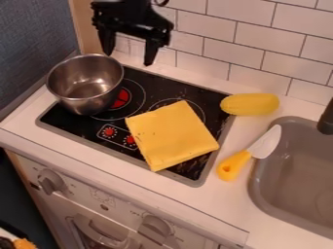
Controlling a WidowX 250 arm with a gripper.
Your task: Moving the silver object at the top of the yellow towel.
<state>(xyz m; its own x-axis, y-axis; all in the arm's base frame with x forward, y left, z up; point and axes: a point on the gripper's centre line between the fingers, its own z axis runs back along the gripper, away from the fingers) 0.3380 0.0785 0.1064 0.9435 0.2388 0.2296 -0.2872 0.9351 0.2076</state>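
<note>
The tool (129, 59) is at the upper left, pointing downward, its two black fingers spread wide. It stands above the rear left part of the cooktop (139, 74), near the white tiled wall (234, 41) and just beside the rim of the silver pot (88, 90) as seen from the camera; its height over the surface cannot be told.

The silver pot, the object of the task, stands upright at the left of the black cooktop, its open mouth showing a bare metal interior. A red burner mark (120, 98) is partly visible at its right side. The yellow towel (170, 136), folded into a rough square, lies flat and slightly turned on the cooktop, its right corner near the right border. Pot and towel are apart, the pot to the upper left of the towel.

Right of the cooktop, on the white desk (195, 195), lies a yellow oblong item (250, 104), probably a toy vegetable. Below it rests a knife (249, 153), its yellow handle on the desk and its pale blade reaching the rim of the grey sink (260, 197). A black faucet (326, 119) occupies the right edge.
</note>
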